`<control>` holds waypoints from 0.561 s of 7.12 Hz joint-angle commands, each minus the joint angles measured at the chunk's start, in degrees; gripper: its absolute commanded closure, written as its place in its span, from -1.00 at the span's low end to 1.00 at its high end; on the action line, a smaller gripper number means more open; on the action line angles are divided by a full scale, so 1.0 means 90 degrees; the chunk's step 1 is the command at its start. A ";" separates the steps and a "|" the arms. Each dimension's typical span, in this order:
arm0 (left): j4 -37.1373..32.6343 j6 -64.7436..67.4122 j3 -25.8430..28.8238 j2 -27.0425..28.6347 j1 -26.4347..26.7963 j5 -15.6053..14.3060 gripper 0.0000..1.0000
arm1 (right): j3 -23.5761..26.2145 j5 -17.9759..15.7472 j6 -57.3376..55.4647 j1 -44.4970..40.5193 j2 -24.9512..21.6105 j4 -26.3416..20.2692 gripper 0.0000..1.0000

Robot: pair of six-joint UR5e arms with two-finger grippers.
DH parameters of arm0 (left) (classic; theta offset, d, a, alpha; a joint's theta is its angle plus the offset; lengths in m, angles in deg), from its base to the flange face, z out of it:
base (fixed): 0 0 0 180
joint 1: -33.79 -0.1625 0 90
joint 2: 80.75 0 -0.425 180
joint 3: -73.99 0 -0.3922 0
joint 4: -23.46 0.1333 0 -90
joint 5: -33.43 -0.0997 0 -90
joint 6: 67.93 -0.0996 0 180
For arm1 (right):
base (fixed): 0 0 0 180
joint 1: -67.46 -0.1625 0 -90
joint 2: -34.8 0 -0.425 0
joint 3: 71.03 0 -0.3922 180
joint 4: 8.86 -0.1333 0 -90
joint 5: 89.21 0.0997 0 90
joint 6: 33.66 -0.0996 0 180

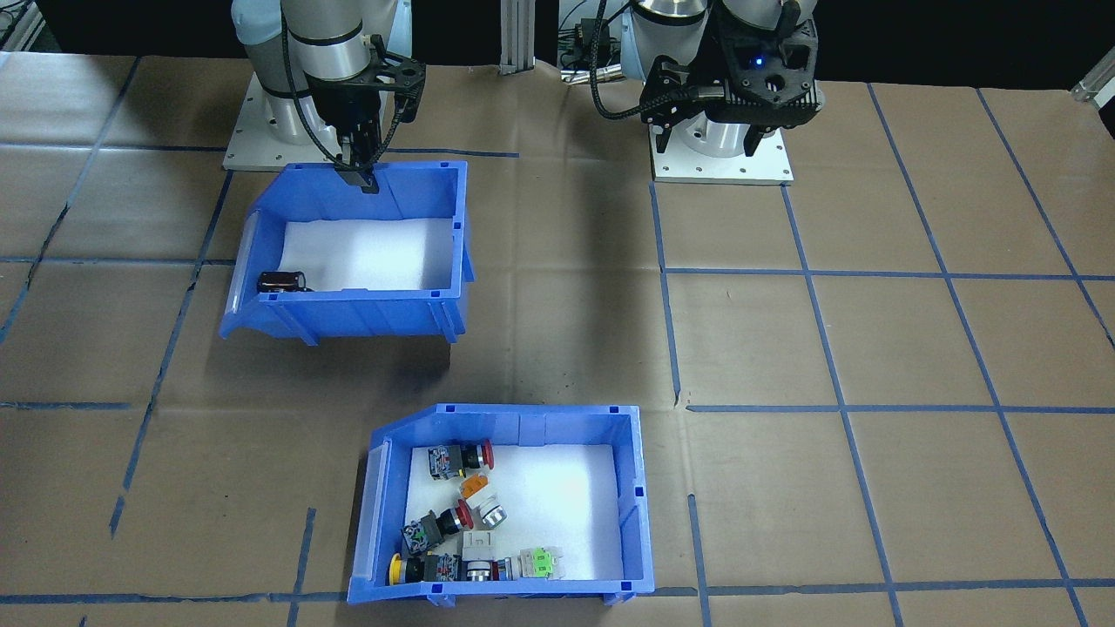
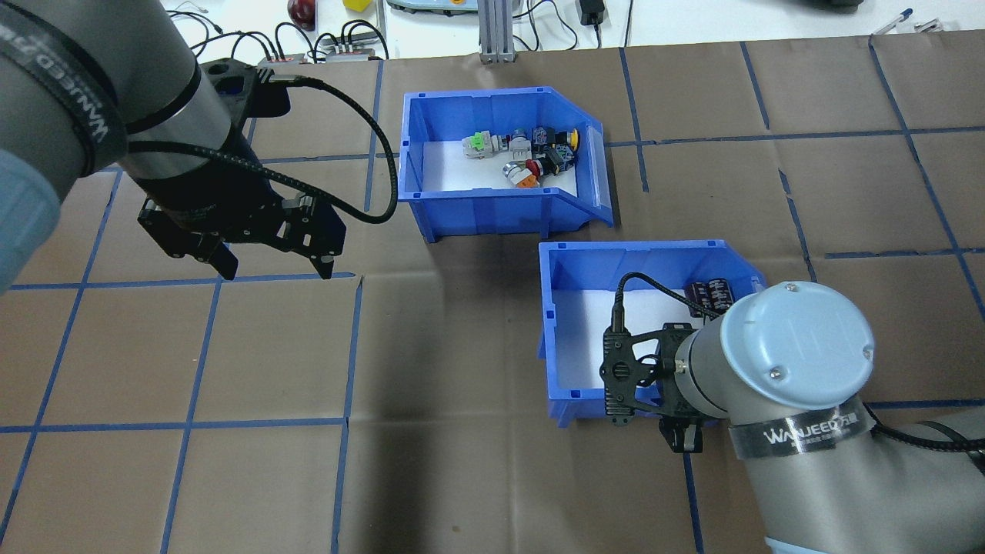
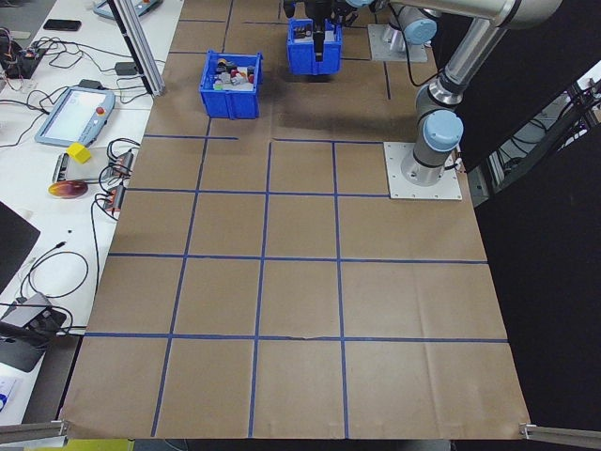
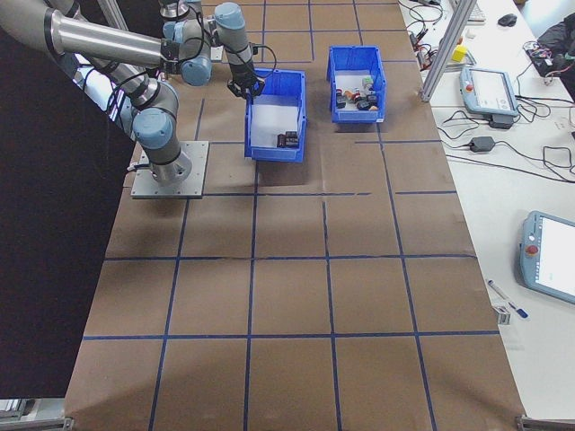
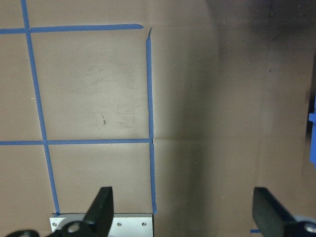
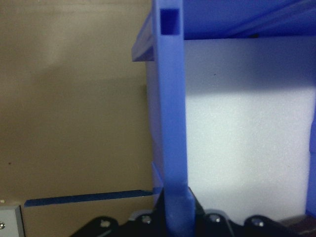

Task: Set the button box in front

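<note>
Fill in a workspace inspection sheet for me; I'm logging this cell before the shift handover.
Surface: brown paper-covered table with blue tape grid, flat.
Job's things: blue plastic button box with white foam floor, on the table's far side, neither hand on it.
Clutter: second blue plastic bin holding dark cylinders, nearer the robot.
Hands: right hand shut on that second bin's wall; left hand open over bare table.
Cables: black wrist cable loops free beside the left hand.
Surroundings: grey teach pendant on the white side bench.
</note>
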 commanded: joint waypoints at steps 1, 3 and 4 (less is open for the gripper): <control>0.0020 -0.0093 -0.0212 -0.0159 -0.0026 -0.0045 -0.98 | -0.0425 -0.0277 -0.0771 -0.0921 0.0695 0.0174 0.80; 0.0021 -0.0093 -0.0211 -0.0159 -0.0045 -0.0075 -0.98 | -0.0669 -0.0365 -0.1474 -0.1538 0.1291 0.0458 0.80; 0.0088 -0.0103 -0.0194 -0.0178 -0.0055 -0.0084 -0.98 | -0.0777 -0.0443 -0.1642 -0.1793 0.1487 0.0517 0.80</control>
